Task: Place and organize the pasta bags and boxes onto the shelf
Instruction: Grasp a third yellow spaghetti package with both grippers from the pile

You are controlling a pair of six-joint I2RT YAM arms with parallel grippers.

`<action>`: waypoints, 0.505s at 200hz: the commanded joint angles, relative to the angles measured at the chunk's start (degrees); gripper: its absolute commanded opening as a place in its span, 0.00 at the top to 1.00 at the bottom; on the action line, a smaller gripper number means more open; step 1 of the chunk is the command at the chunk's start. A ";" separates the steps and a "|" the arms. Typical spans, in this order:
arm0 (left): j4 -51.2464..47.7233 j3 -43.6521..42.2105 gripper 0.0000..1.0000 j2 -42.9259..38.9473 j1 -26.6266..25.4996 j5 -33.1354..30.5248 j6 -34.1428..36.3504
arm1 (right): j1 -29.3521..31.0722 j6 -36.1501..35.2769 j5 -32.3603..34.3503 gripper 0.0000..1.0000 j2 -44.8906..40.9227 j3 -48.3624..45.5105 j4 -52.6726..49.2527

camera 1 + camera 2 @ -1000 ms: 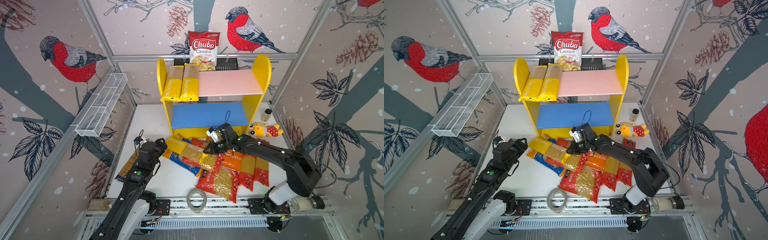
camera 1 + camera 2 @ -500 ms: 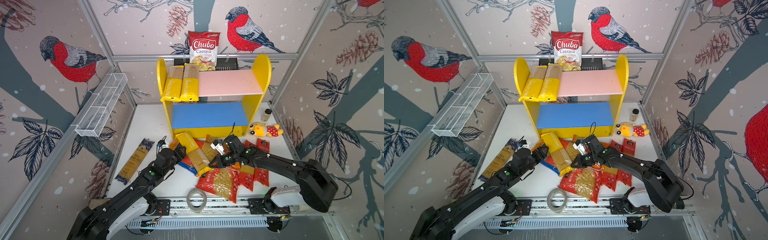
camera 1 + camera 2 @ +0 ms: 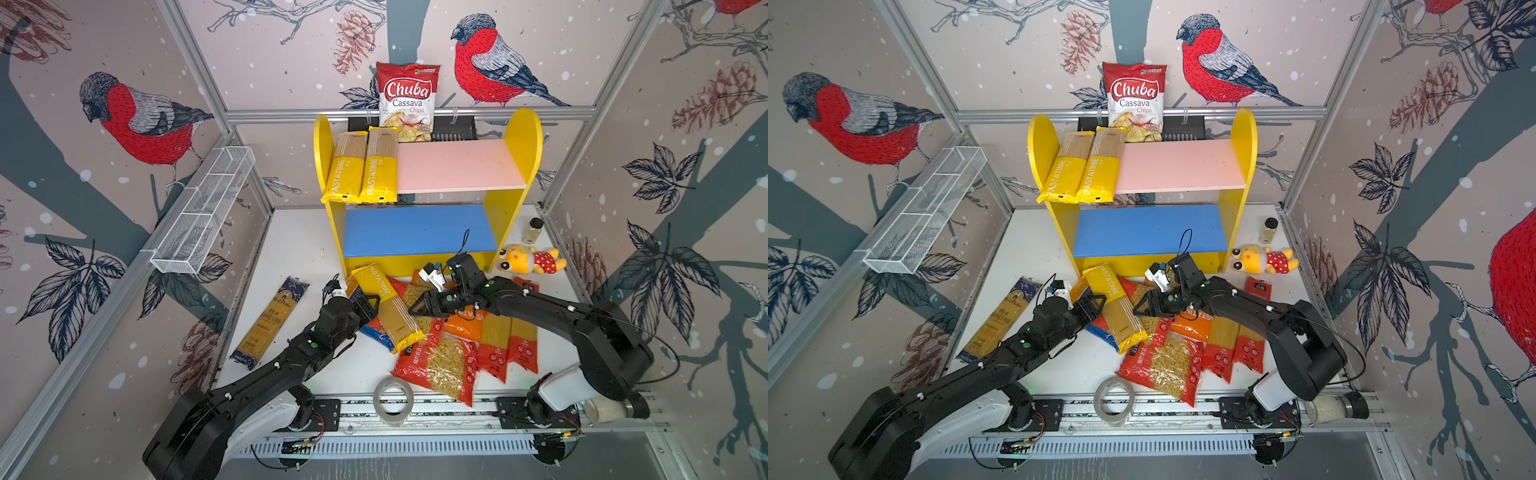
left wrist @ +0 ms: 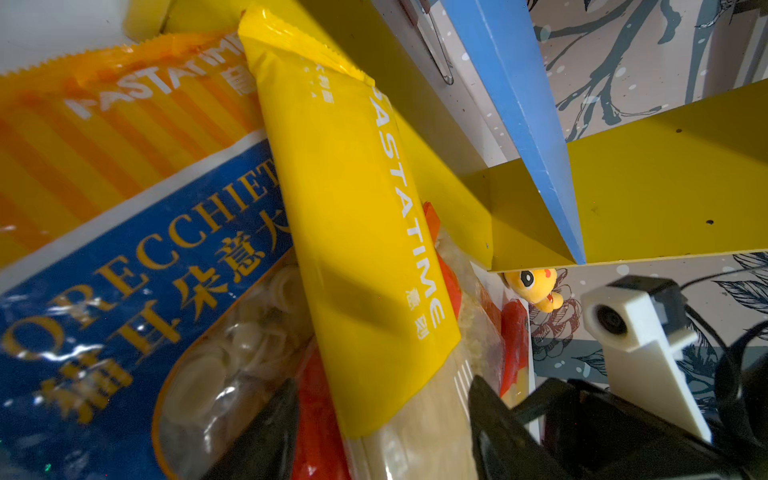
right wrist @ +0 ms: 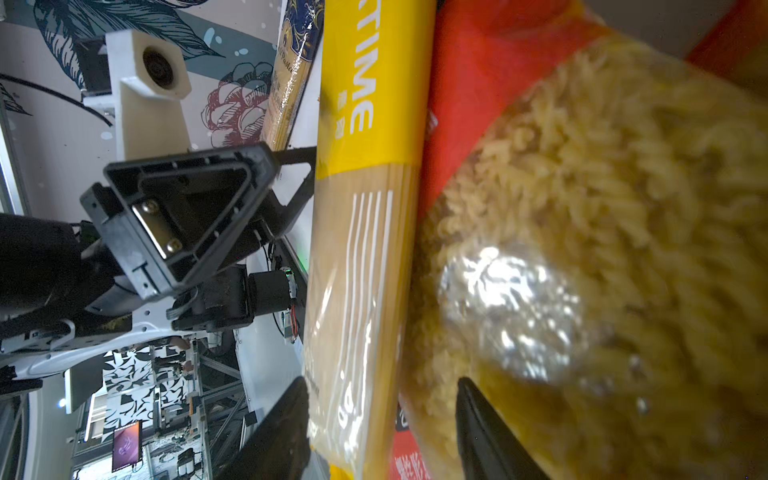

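Observation:
The shelf (image 3: 519,166) stands at the back with two yellow PASTATIME packs (image 3: 359,170) side by side on the left of its pink board (image 3: 457,166); the blue board (image 3: 419,230) is bare. A third PASTATIME pack (image 3: 388,307) (image 4: 357,232) (image 5: 365,257) lies slanted on the heap of pasta bags. My left gripper (image 3: 370,305) (image 4: 382,432) is open astride one end of the pack. My right gripper (image 3: 417,307) (image 5: 386,428) is open astride its other side and a red fusilli bag (image 3: 440,361). A navy-gold spaghetti pack (image 3: 270,324) lies alone on the left.
Under the yellow pack is a blue orecchiette bag (image 4: 124,270); at the heap's right are an orange bag (image 3: 465,328) and two red spaghetti packs (image 3: 509,345). A Chuba chips bag (image 3: 407,99) hangs behind the shelf, a wire basket (image 3: 203,212) on the left wall. A plush toy (image 3: 532,259), small jar (image 3: 533,230) and tape roll (image 3: 392,399) lie nearby.
My right gripper has opened beside the yellow pack. My left arm left the navy-gold pack on the left, swung in to the heap, and its jaws have narrowed around the yellow pack.

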 commanded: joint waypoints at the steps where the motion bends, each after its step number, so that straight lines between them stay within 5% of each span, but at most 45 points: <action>1: 4.37 -0.98 0.41 0.72 -0.02 1.56 0.39 | 0.48 -1.19 -1.22 0.44 3.65 2.09 1.37; 101: 10.03 -4.89 0.66 2.75 -0.02 3.54 -0.75 | 5.88 6.68 -1.81 0.49 8.84 4.75 9.14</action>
